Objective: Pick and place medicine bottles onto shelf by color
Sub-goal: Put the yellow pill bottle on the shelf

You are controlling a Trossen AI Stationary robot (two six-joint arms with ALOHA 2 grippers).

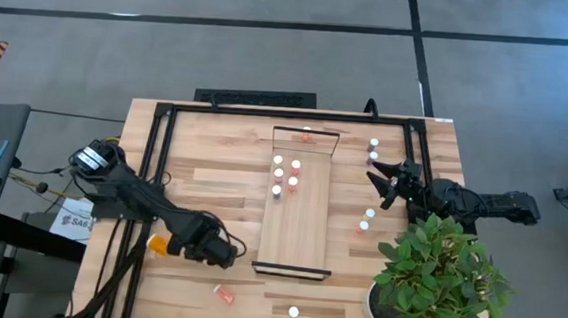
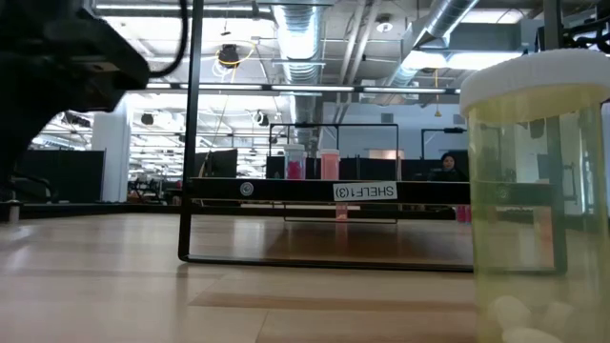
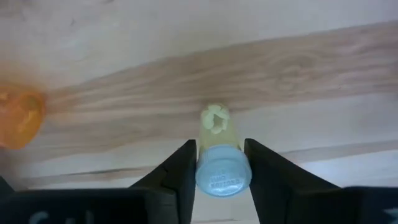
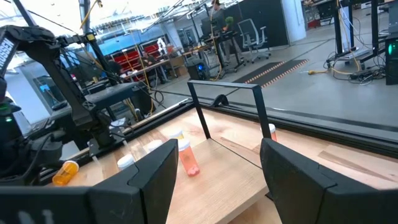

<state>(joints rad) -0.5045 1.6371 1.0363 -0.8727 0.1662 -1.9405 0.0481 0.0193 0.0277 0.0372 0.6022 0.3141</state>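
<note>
From above, the left gripper point(image 1: 225, 258) is seen low on the table left of the shelf point(image 1: 296, 220); in the left wrist view a pale yellow bottle point(image 3: 219, 155) is clamped between its fingers point(image 3: 180, 171); the right gripper point(image 4: 214, 165) is held spread wide.

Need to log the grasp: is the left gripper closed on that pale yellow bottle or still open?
Shut on it: in the left wrist view the left gripper has both fingers pressed against the pale yellow bottle at its cap.
</note>
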